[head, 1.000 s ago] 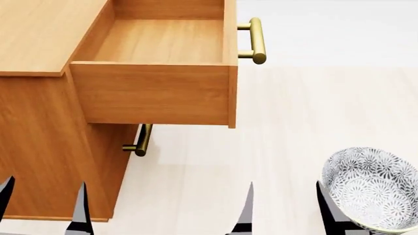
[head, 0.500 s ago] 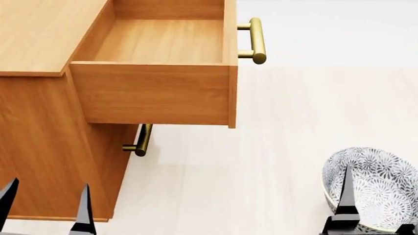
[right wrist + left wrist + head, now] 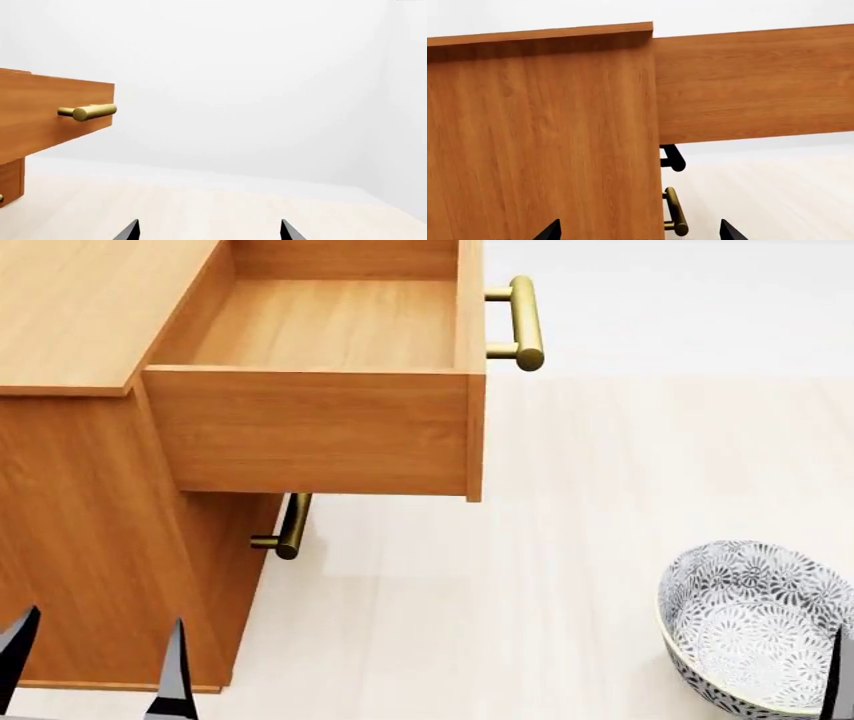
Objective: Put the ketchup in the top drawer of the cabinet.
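Left wrist view: honey-brown wood-grain cabinet (image 3: pixel 540 140) filling the frame, side of the pulled-out honey-brown top drawer (image 3: pixel 754 85) jutting past it, brass bar handle of the lower drawer (image 3: pixel 675 212) below. Two dark tips of the left pincer (image 3: pixel 637 231) well apart, released, grasping nothing.

Head view: top drawer (image 3: pixel 334 430) open and bare inside, brass bar handle (image 3: pixel 525 323) on its front. Grey patterned round bowl (image 3: pixel 758 625) on the pale wooden bench (image 3: pixel 561 540), well apart from the cabinet (image 3: pixel 94 540). Left pincer (image 3: pixel 94 665) just in front of the cabinet side. Only a dark sliver of the right pincer (image 3: pixel 835 680) at the frame edge beside the bowl.

Right wrist view: right pincer (image 3: pixel 208 230) with tips spread, released, empty, facing open bench and blank wall.

No red-labelled ketchup tin in any view, so neither place, heading nor long axis to be told. Risks, as a judgement: searching blind and nudging the bowl with the right pincer; brushing the cabinet with the left, so close to its side
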{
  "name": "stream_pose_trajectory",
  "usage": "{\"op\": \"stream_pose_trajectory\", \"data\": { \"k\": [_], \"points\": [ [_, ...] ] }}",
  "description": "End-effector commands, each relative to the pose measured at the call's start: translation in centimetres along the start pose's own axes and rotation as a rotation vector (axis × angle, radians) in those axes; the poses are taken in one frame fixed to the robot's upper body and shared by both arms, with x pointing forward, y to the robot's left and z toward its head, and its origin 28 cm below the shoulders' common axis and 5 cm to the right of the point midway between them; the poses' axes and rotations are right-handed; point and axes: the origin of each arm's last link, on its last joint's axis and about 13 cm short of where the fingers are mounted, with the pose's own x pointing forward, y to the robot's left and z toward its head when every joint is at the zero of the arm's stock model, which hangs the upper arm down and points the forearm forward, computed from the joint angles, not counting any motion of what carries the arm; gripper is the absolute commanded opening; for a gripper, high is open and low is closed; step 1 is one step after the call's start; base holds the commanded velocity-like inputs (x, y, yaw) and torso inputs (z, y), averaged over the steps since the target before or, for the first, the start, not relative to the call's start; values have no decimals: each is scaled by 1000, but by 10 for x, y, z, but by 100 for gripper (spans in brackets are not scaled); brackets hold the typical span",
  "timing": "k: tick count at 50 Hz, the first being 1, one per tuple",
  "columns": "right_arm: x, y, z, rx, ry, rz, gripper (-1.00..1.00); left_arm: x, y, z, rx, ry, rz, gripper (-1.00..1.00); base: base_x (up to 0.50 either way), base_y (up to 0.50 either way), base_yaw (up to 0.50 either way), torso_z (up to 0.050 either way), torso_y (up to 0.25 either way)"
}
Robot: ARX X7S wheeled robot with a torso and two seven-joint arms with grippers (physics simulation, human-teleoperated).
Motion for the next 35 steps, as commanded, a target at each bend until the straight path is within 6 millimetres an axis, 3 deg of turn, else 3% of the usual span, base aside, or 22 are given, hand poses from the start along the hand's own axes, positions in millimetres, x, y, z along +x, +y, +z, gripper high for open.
{"op": "stream_pose_trajectory", "data": {
  "k": [1,6,35],
  "points": [
    [-34,-12,-9,-3,-13,4,100,0,0,-2,0,4,4,100,0,0,0,0,0],
    [-47,-12,-20,-20,-8,-12,100,0,1,-3,-5,7,5,100,0,0,0,0,0],
    [-52,-29,-34,9,48,-121,100,0,-1,-6,-7,14,-6,100,0,0,0,0,0]
  ]
}}
